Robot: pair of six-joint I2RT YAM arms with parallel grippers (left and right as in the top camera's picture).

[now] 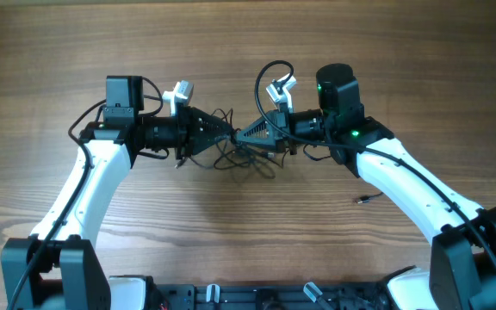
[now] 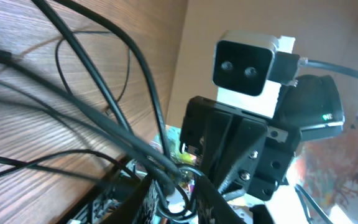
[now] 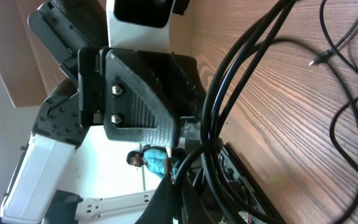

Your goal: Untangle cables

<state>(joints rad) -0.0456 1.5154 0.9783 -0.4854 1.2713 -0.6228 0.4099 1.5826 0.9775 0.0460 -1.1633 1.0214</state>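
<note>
- Cables [image 1: 246, 158] are hanging in a loose black tangle over the middle of the desk [image 1: 231, 43], just below the spot where the two arms are meeting.
- Left pincer [image 1: 225, 131] is reaching in from the left with its tip pointing right. The right pincer [image 1: 246, 135] is facing it from the other side, and the two tips are sitting just beside each other.
- Seen from the left wrist, several strands of the cables [image 2: 104, 118] are running down from the upper left and converging between the fingers of the left pincer [image 2: 169, 193], which is still part open around the bundle.
- The white camera [image 2: 244, 68] on the other wrist is looking straight back at it from close by.
- Seen from the right wrist, a sheaf of cables [image 3: 229, 81] is sweeping down from the upper right into the right pincer [image 3: 182, 180], whose fingers are pressing together on those strands.
- Thinner loops are trailing over the wood to the right of that sheaf, and one plug end [image 3: 319, 60] is resting flat on the desk.
- Overhead, a short dark piece [image 1: 364, 200] is lying alone on the desk, well apart from the tangle and near the right arm. It is too small to tell whether it is joining the rest.
</note>
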